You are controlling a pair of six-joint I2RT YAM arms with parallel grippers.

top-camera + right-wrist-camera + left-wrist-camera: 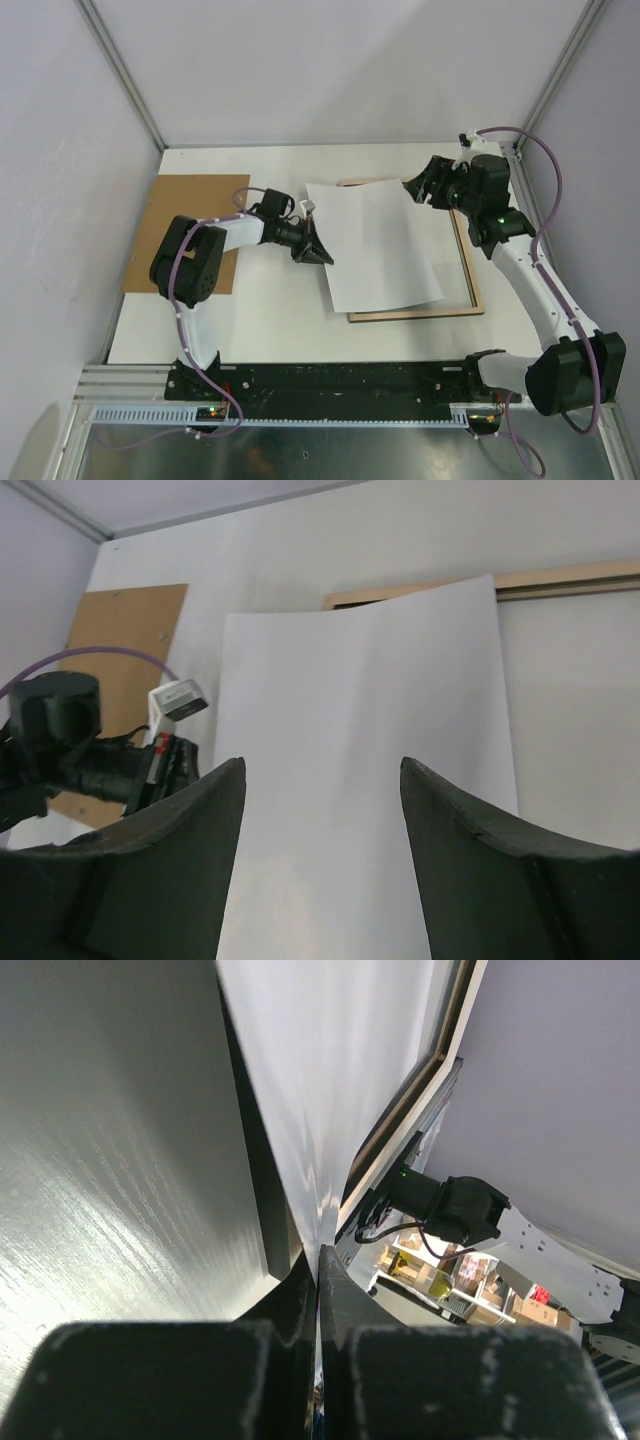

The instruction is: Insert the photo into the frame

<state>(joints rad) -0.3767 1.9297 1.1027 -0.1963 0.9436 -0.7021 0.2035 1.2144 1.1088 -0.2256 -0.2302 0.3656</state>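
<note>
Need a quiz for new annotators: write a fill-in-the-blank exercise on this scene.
1. The left hand is shut on an edge of the ___.
2. The photo lies with its ___ side up, partly over the frame.
3. The right hand is ___, gripping nothing.
4. In the top view, the brown board lies ___ of the photo.

Missing words: photo; white; open; left

The large rectangular paper photo (375,245) is laid white back up, skewed across the thin rectangular pale-wood frame (415,315) — left edge overhanging. The frame is set flat, reverse up, on the tabletop (270,300).
</note>
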